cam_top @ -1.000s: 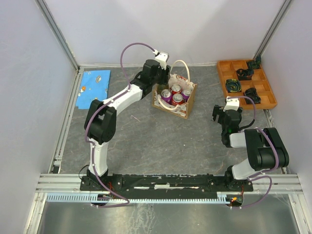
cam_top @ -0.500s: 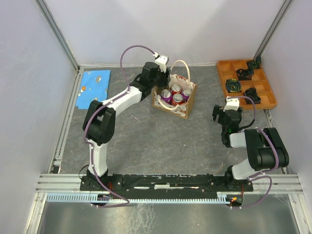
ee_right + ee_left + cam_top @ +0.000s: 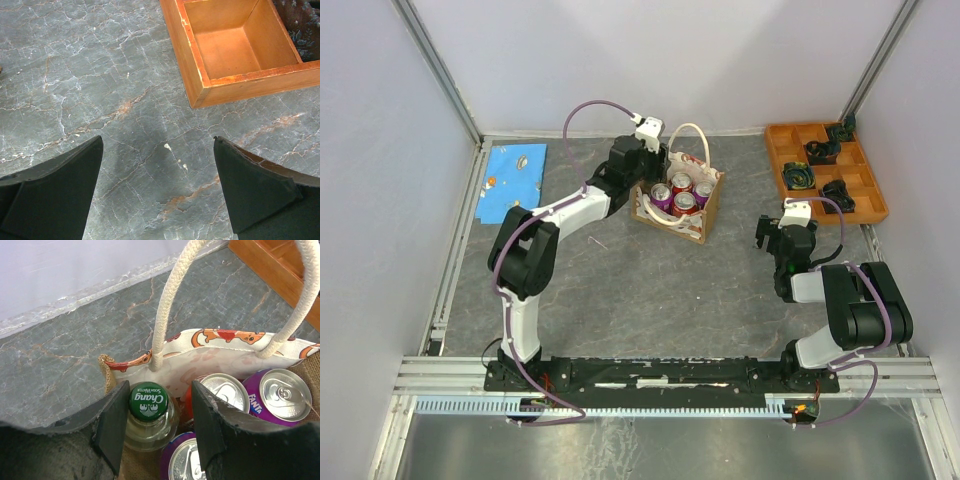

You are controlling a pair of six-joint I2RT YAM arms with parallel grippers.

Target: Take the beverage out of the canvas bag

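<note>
The canvas bag (image 3: 706, 207) stands at the back middle of the table; its white handles (image 3: 170, 295) and printed far wall (image 3: 210, 352) show in the left wrist view. Inside are a glass bottle with a green Chang cap (image 3: 148, 401), two red cans (image 3: 226, 390) and purple Fanta cans (image 3: 283, 394). My left gripper (image 3: 159, 410) is open over the bag's left side, its jaws on either side of the bottle's neck; the left jaw is close to the cap, the right one apart. My right gripper (image 3: 159, 165) is open and empty above bare table on the right.
An orange compartment tray (image 3: 775, 150) with dark objects stands at the back right; its corner (image 3: 200, 95) lies just ahead of my right gripper. A blue patterned cloth (image 3: 512, 181) lies at the back left. Grey walls close in the table.
My left gripper has shifted slightly toward the front over the bag's left edge. The right arm has not moved.
</note>
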